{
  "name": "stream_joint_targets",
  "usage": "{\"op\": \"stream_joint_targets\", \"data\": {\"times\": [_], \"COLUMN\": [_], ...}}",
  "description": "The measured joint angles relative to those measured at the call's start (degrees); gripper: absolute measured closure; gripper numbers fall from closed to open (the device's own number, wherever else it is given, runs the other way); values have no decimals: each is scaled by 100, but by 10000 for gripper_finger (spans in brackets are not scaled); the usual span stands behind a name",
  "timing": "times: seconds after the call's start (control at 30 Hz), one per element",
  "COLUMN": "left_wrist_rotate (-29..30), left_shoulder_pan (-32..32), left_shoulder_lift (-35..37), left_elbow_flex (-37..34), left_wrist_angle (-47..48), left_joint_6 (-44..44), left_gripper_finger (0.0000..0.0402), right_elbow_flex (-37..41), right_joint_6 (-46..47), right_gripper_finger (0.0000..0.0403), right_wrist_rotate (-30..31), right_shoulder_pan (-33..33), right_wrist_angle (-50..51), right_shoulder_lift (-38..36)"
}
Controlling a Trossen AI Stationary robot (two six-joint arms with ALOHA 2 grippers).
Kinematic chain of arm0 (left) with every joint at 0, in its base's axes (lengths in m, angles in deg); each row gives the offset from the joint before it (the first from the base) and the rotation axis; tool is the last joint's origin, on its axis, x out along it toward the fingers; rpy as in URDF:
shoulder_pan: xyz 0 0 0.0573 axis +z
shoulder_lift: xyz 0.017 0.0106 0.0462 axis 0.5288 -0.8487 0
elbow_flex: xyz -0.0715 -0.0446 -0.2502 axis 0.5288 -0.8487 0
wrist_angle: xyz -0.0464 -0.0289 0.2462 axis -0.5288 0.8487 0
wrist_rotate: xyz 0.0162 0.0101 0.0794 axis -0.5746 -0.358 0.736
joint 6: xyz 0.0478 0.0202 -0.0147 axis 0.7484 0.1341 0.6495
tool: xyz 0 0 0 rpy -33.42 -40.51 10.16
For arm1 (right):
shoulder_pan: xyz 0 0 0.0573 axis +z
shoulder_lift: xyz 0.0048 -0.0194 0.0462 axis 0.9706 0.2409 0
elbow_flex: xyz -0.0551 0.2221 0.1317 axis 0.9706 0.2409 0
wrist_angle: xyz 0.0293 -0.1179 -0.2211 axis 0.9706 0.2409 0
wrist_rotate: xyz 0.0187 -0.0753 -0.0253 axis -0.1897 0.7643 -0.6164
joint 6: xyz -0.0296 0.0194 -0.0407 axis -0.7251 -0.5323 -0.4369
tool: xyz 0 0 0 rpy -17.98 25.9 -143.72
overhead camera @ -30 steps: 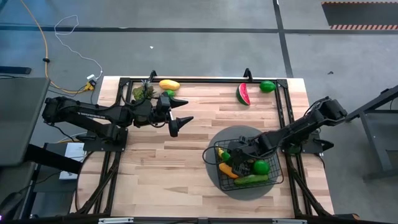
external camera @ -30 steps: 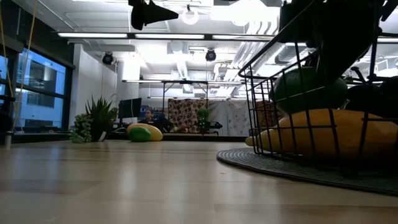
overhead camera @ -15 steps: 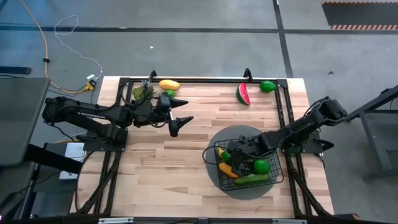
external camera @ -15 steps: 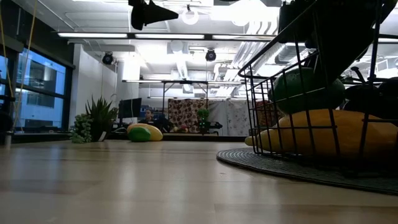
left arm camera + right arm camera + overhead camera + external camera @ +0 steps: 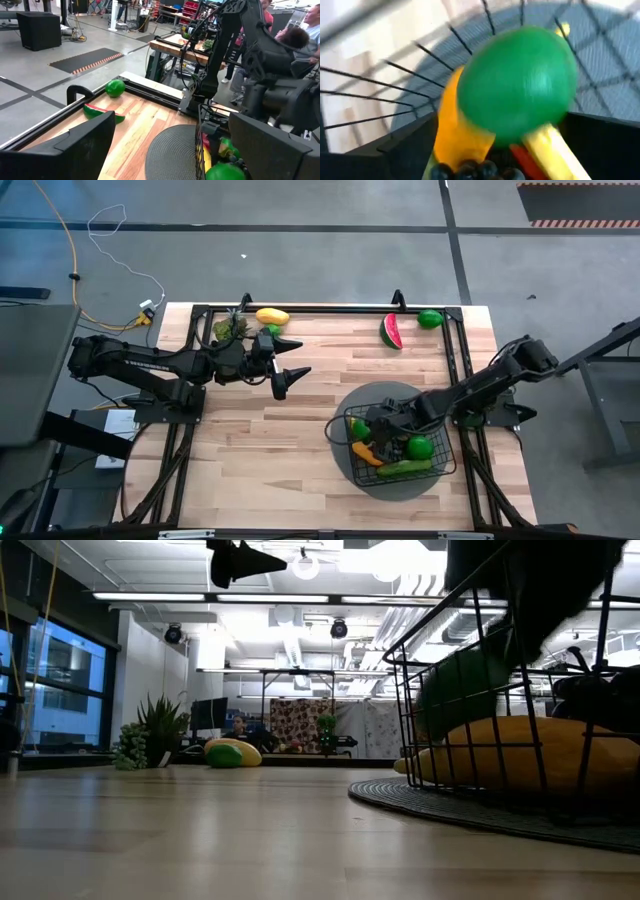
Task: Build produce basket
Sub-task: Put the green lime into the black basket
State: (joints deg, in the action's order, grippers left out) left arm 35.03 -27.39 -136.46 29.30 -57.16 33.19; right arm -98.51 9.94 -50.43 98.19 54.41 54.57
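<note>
- basket [image 5: 400, 443] sits on round grey mat [image 5: 385, 396], right-front part of worktop [image 5: 250, 430]; holds lime [image 5: 420, 447], cucumber [image 5: 404, 468], orange mango [image 5: 364, 451]
- right claw [image 5: 378, 427] inside basket; fingers wide apart; green lime [image 5: 517, 92] right before its camera
- watermelon slice [image 5: 391, 332], another lime [image 5: 430, 319] at far edge
- left claw [image 5: 285, 360] above worktop's left part, fingers apart, holding nothing

Bright, even ceiling light throughout, while the right wrist view's green lime [image 5: 517, 85] is heavily motion-blurred.
</note>
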Motion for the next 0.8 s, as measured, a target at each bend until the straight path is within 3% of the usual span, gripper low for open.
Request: {"op": "stream_joint_targets", "data": {"times": [0.27, 0.47, 0.63, 0.8], "left_wrist_rotate": [0, 0, 0, -6], "left_shoulder_pan": [0, 0, -1, -2], "left_shoulder_lift": [0, 27, 26, 26], "left_elbow_flex": [0, 2, 2, 2], "left_wrist_angle": [7, 7, 4, -35], "left_joint_6": [-1, -1, -1, -230], "left_gripper_finger": [25, 25, 25, 25], "right_elbow_flex": [-416, 559, 1653, 2630], "right_joint_6": [-718, -71, -372, -1207], "right_gripper_finger": [7, 7, 6, 6], "right_wrist_rotate": [677, 1623, 1762, 1526], "right_shoulder_pan": [0, 10, -205, -857], "right_wrist_angle": [595, 594, -811, -2722], "right_shoulder_lift": [-930, -2568, -4180, -5182]}}
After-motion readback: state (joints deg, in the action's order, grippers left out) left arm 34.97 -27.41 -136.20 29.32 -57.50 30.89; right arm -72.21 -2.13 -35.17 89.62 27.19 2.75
